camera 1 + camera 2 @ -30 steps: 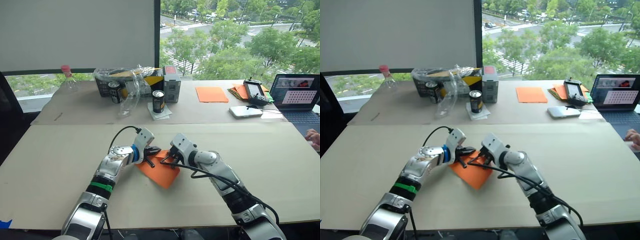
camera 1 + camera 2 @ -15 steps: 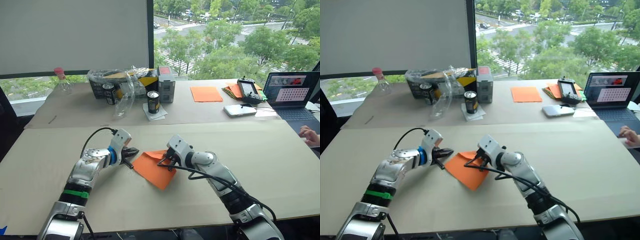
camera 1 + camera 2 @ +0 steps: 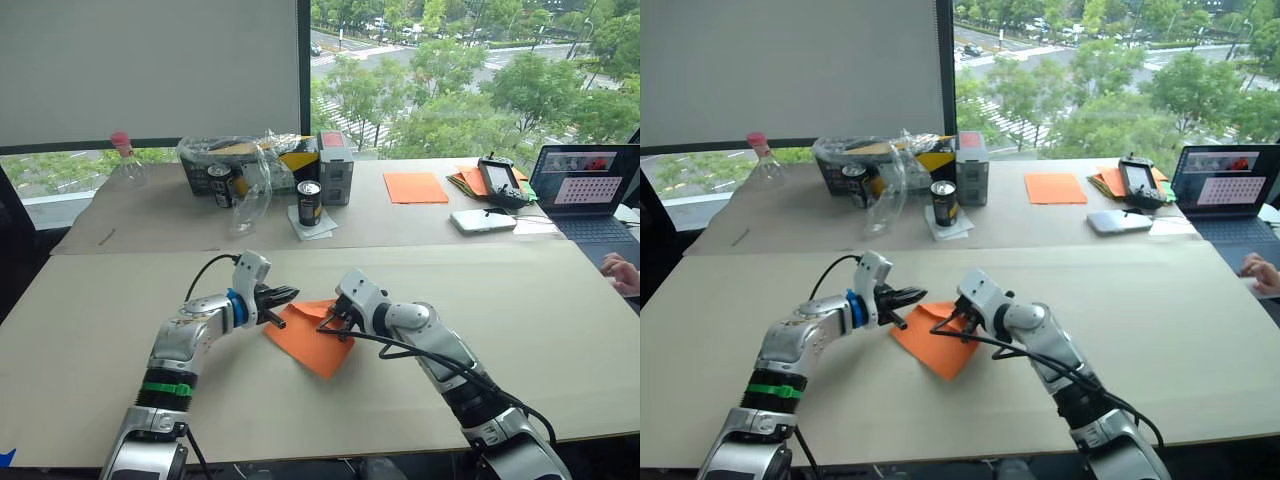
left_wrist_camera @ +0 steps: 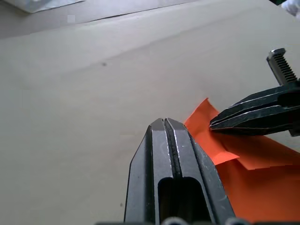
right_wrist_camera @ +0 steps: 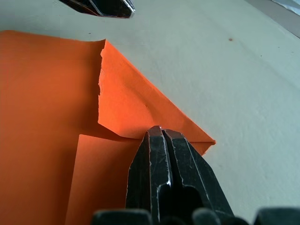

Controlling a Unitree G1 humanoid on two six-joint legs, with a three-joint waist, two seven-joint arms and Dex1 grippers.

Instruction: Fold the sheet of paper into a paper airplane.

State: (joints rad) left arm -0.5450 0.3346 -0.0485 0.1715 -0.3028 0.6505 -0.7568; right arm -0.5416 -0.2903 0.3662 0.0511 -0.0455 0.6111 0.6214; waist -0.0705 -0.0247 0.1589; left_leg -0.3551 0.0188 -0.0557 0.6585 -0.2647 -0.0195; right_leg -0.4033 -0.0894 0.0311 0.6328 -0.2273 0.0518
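The sheet of paper (image 3: 312, 347) lies bright orange on the near table between my arms, its far corner folded over into a triangular flap (image 5: 136, 108). My right gripper (image 3: 328, 322) is shut, and its tips press down on the flap's lower edge (image 5: 160, 130). My left gripper (image 3: 287, 296) is shut with nothing in it, and its tip (image 4: 164, 121) hovers just off the sheet's far-left corner, a short way from the right gripper's fingers (image 4: 253, 115).
Across the back table stand two cans (image 3: 316, 202), a grey box (image 3: 337, 166), a plastic bag over a crate (image 3: 245, 160) and a bottle (image 3: 129, 160). A smooth orange sheet (image 3: 420, 187), a paper pile (image 3: 472, 182), a controller (image 3: 501, 180), a laptop (image 3: 588, 188) and a person's hand (image 3: 626, 272) are to the right.
My left gripper drew back leftward off the sheet, then came back towards its far-left corner. The right gripper has stayed pressed on the flap. The camera shifted slightly.
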